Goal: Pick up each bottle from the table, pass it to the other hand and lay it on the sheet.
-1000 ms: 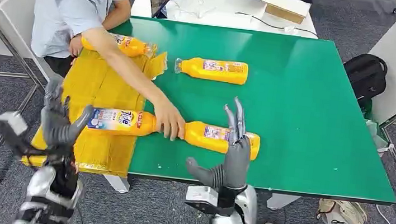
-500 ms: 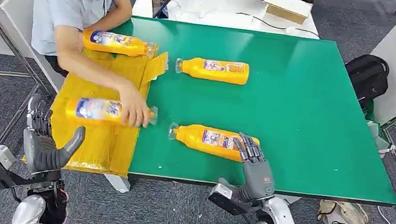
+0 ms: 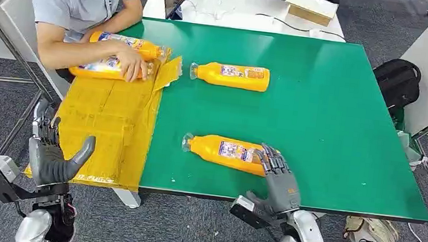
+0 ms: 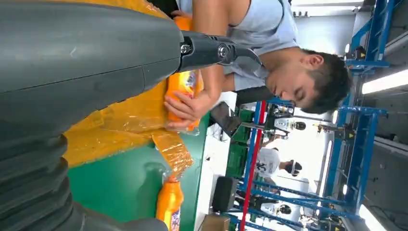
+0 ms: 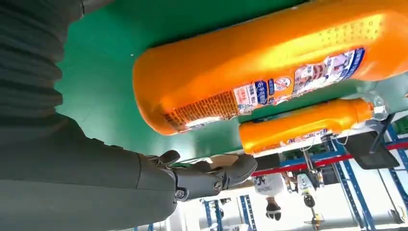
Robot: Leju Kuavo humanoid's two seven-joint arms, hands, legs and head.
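The nearest bottle (image 3: pixel 226 151) lies on its side on the green table (image 3: pixel 333 122), cap toward the yellow sheet (image 3: pixel 107 127). The right robot hand (image 3: pixel 278 180) hovers at the bottle's base end, its fingers (image 3: pixel 268 159) spread and reaching over that end. It grips nothing. A second bottle (image 3: pixel 232 75) lies farther back on the table, well apart from that hand. The left robot hand (image 3: pixel 52 154) hangs just off the sheet's near corner, fingers apart, empty. At the sheet's far edge a person's hand (image 3: pixel 129 66) holds a third bottle (image 3: pixel 99 66) beside a fourth bottle (image 3: pixel 126 43).
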